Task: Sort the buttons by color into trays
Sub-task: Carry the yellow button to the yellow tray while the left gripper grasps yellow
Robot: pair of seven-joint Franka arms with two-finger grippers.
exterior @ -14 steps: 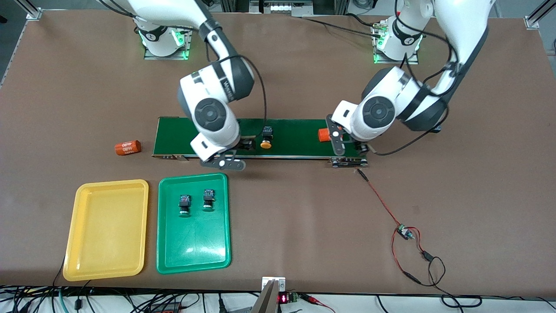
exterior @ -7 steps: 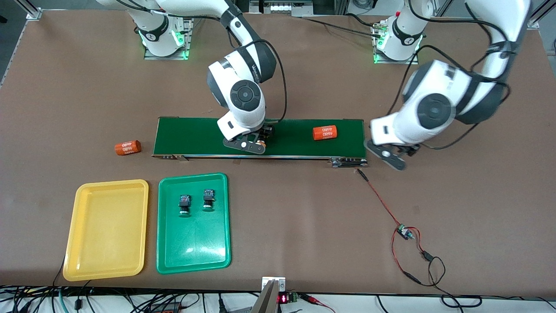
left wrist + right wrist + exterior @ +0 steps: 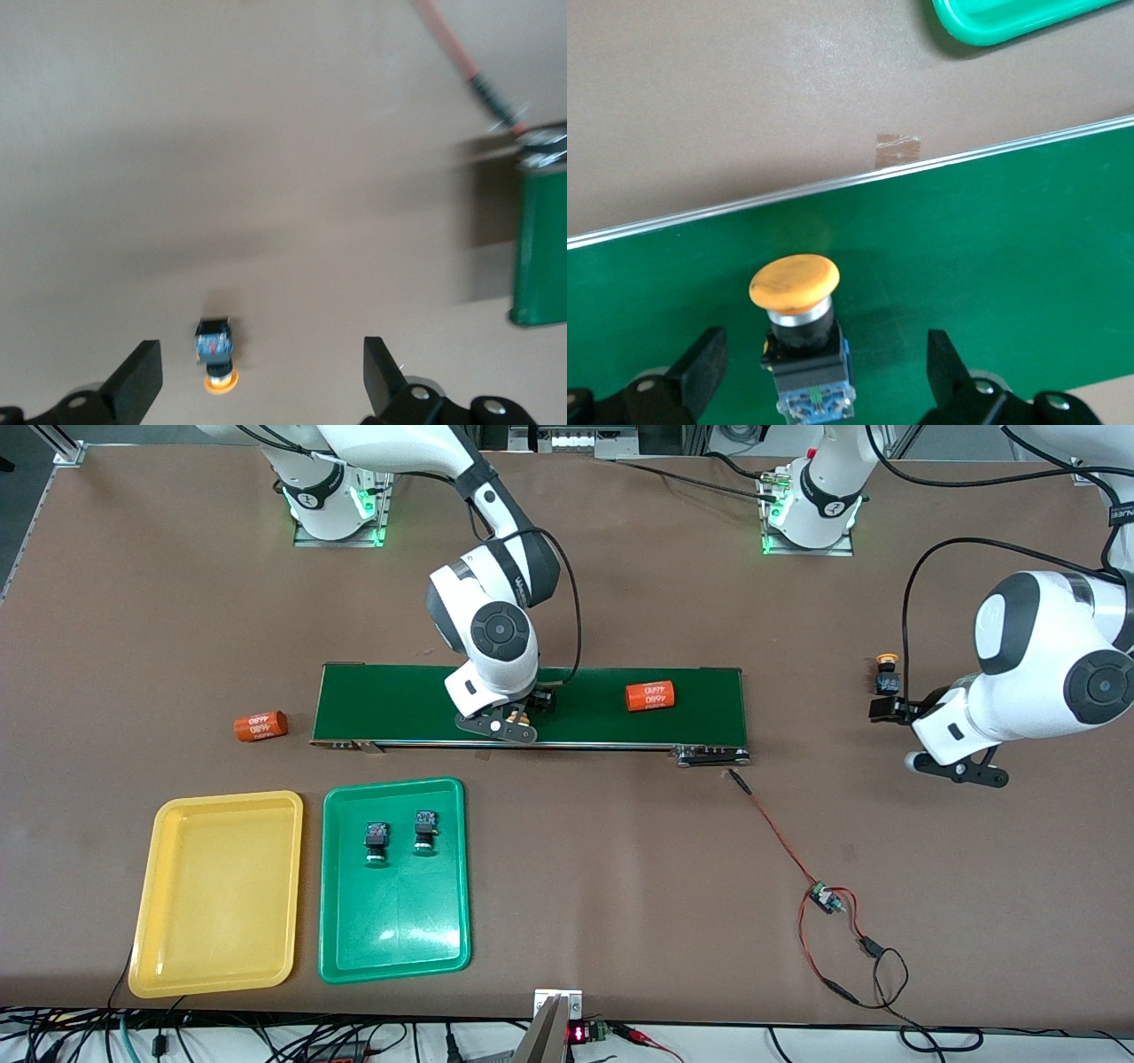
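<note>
- On the conveyor belt [image 3: 399,704], the right gripper [image 3: 819,372] hangs low with jaws open either side of a yellow-orange button [image 3: 799,332], not yet clamping it.
- Left gripper [image 3: 257,385], jaws open, hovers over a second yellow-orange button [image 3: 887,674] on the bare counter [image 3: 620,868] toward the left arm's end.
- Green tray [image 3: 394,948] holds two green buttons [image 3: 376,841] side by side.
- Yellow tray [image 3: 217,886] lies beside it.
- One orange cylinder [image 3: 650,696] lies on the belt, another [image 3: 260,726] on the counter.
</note>
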